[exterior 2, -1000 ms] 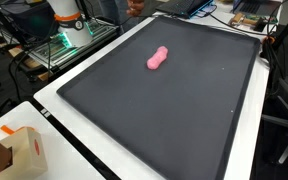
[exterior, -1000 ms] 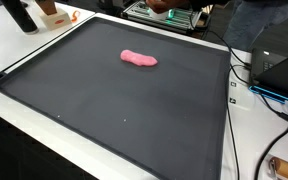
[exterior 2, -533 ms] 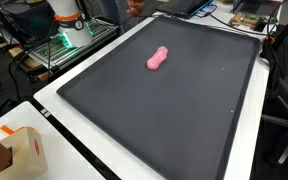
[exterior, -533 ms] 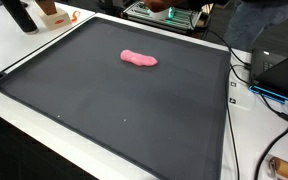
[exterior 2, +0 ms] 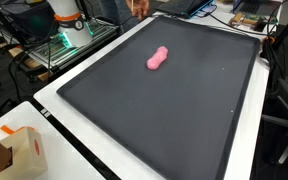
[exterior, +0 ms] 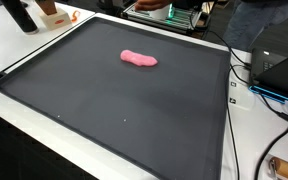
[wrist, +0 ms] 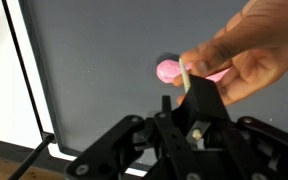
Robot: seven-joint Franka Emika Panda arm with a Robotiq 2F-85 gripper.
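A person's bare hand (wrist: 239, 55) reaches across the wrist view and pinches a thin stick at the tip of my black gripper (wrist: 189, 108), which stands about a quarter open. The hand also hides part of the 1 pink, lumpy, soft piece (wrist: 168, 71). In both exterior views that piece lies alone on the dark grey mat (exterior: 104, 110) over the white bench (exterior: 34, 35).

No writing, number or brand can be read in any view. The small cardboard box (exterior 2: 22, 150), at about seven o'clock in an exterior view, bears a reddish mark that is too small to make out.
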